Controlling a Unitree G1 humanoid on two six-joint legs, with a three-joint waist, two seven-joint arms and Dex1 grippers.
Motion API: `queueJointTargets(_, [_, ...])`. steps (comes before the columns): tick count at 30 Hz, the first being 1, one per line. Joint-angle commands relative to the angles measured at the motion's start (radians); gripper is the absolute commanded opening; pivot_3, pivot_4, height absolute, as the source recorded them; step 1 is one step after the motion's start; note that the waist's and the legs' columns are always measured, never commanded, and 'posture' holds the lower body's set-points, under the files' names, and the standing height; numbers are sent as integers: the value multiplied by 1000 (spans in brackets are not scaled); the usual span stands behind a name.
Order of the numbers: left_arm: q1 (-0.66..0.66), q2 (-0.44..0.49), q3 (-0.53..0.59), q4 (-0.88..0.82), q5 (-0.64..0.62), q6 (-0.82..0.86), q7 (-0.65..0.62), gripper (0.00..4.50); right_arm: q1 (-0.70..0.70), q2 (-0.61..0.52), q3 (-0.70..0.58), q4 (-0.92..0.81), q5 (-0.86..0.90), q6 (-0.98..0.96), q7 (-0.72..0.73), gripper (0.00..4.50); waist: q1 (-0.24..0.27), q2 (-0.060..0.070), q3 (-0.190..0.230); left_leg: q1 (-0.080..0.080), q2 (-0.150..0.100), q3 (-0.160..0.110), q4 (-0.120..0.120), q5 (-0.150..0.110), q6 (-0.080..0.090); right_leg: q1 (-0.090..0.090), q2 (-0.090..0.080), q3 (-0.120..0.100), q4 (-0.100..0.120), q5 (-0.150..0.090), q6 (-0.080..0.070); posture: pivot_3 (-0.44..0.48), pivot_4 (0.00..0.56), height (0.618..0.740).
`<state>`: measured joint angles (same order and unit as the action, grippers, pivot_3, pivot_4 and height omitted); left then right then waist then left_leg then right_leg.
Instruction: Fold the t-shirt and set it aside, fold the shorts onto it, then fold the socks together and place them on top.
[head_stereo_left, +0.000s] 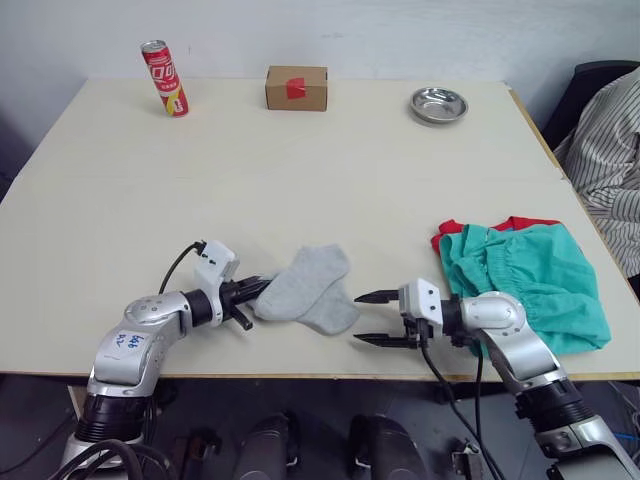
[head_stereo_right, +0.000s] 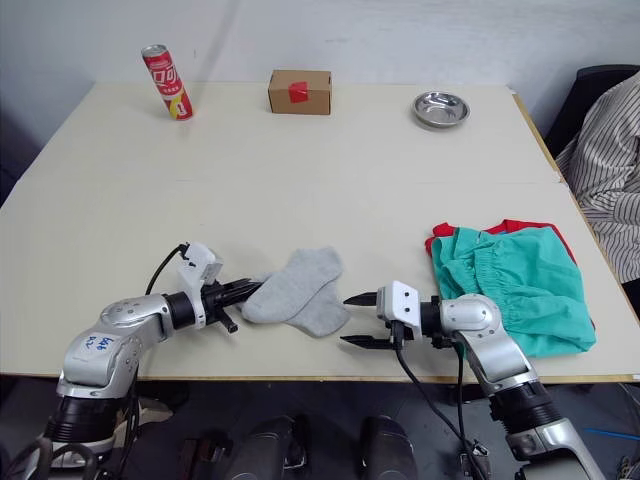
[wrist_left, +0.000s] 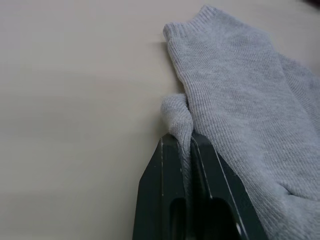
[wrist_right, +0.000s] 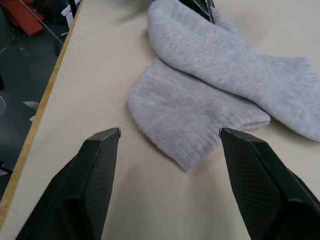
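Left gripper (head_stereo_left: 256, 290): closed on a small pinch of the socks (head_stereo_left: 308, 288), at the end nearest to its fingertips.
Right gripper (head_stereo_left: 378, 318): open wide, holding nothing, tips just short of the near sock.
Socks: on the table (head_stereo_left: 300, 170), between the two grippers, one crossed over the other; long axis slanted away from the left fingers.
Key relation: free end of lower sock directly ahead of the open right fingers, so probably the right arm for the next grasp.
Shorts (head_stereo_left: 530, 280): behind the right gripper, folded on top of the t-shirt (head_stereo_left: 520, 223).
Stage: likely the sock fold, not yet finished.
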<state>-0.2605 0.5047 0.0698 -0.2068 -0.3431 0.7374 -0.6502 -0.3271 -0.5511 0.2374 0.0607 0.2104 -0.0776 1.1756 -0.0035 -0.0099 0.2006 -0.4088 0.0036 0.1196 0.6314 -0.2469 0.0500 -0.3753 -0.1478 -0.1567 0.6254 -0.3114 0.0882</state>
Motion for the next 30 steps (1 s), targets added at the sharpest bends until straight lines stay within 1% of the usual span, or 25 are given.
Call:
queueJointTargets(1, [-17,1,1,-29,-21,0,0,0,-37,43,12,43,-35,-51,-34,2815,0,0,0,0,0,0,0,0,0,0,0,0,0,0,0,0,150,740])
queueJointTargets(3, [-22,3,-4,-28,-25,3,0,0,-55,54,16,81,-59,-72,-44,2461,1,0,0,0,0,0,0,0,0,0,0,0,0,0,0,0,150,740])
queueJointTargets(7, [-31,3,-7,-19,-27,5,1,0,-82,48,35,155,-102,-138,-32,1055,3,0,0,0,-1,0,0,2,3,0,0,0,0,0,0,0,150,740])
queueJointTargets(10, [-33,-6,-7,-14,-28,5,10,0,-113,42,22,205,-95,-169,-14,28,2,0,0,0,-1,0,0,1,2,0,0,0,0,0,0,0,150,740])
queueJointTargets(18, [26,-57,-1,-70,-51,36,64,0,-200,16,1,356,-81,-265,58,28,1,0,0,0,-1,0,0,3,5,0,0,0,0,0,0,0,150,740])
queueJointTargets(20, [42,-65,4,-77,-37,23,91,0,-203,17,2,375,-66,-286,88,28,1,0,0,0,-1,0,0,3,5,1,0,0,0,0,0,0,150,740])
queueJointTargets(22, [56,-68,12,-92,-44,30,106,551,-205,17,1,393,-64,-320,103,0,2,0,0,0,0,0,0,3,5,1,0,0,-1,0,0,0,150,740])
queueJointTargets(24, [78,-61,20,-127,-74,49,96,1107,-200,27,-21,389,-15,-278,120,0,1,0,0,0,-1,0,0,3,5,1,0,0,-1,0,0,0,150,740])
queueJointTargets(26, [97,-42,39,-148,-84,50,94,1638,-197,23,-33,371,23,-240,151,495,1,0,0,0,0,0,0,3,5,1,0,0,-1,0,0,0,150,740])
queueJointTargets(27, [102,-31,57,-152,-79,39,101,1994,-195,20,-40,356,48,-235,177,682,1,0,0,0,0,0,0,3,5,1,0,0,-1,0,0,0,150,740])
queueJointTargets(28, [109,-22,88,-158,-78,24,112,2305,-191,9,-45,327,81,-191,212,1037,1,0,0,0,0,0,0,3,5,1,0,0,-1,0,0,0,150,740])
queueJointTargets(30, [131,-1,153,-193,-123,32,95,2925,-191,-20,-46,288,116,-151,279,1659,-2,1,0,0,0,0,0,3,5,0,0,0,-1,0,0,0,150,740])
